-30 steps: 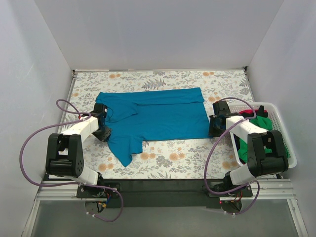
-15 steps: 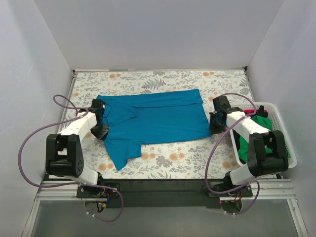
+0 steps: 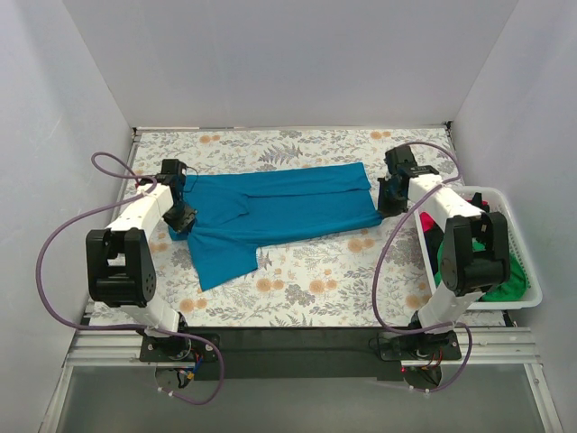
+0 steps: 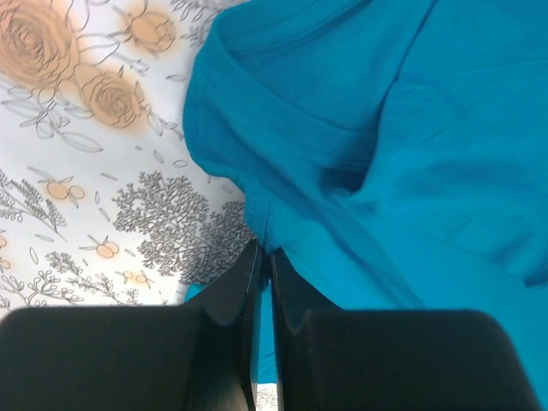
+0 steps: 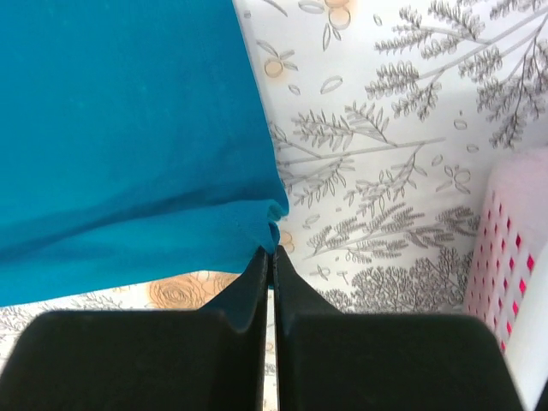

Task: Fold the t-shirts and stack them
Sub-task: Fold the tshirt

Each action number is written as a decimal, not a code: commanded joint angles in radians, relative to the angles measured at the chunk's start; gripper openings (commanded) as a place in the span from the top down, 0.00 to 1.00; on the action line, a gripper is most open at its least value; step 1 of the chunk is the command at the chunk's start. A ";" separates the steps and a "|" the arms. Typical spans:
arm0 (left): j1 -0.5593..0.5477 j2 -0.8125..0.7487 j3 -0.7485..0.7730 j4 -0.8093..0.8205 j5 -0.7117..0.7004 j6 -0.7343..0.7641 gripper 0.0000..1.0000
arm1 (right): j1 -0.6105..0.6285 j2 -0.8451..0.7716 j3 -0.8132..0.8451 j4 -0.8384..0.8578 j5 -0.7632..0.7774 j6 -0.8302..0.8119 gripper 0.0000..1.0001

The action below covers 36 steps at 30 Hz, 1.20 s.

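Pinching the teal-blue cotton short-sleeved t-shirt [image 3: 279, 209] at both ends. Clamping the left gripper [image 3: 180, 218] hard on the shirt's left end. Seeing in the left wrist view its black fingers [image 4: 227, 295] pressed flat together with a sliver of teal cloth caught between them, and a ribbed band of the shirt bunching just ahead of the tips. Clamping the right gripper [image 3: 386, 203] equally tight on the shirt's right-hand near corner. Seeing in the right wrist view that corner of the hem running straight into the closed tips. Lying stretched lengthwise between the two grippers across the middle of the floral-printed table covering [image 3: 315, 289], mostly flat, with a fold of cloth doubled over near the left end and a loose flap trailing toward the near edge below the left gripper. Standing at the table's right edge, just beside the right arm: white slatted plastic basket [image 3: 527, 260], holding a crumpled bright green t-shirt [image 3: 510, 281].
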 commanded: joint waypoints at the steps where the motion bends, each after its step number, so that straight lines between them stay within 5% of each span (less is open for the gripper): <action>1: 0.012 0.015 0.069 -0.011 0.003 0.027 1.00 | -0.006 0.034 0.078 -0.020 -0.012 -0.017 0.99; 36: 0.013 0.342 0.442 0.004 -0.079 0.144 1.00 | -0.041 0.281 0.293 -0.026 -0.026 0.006 0.99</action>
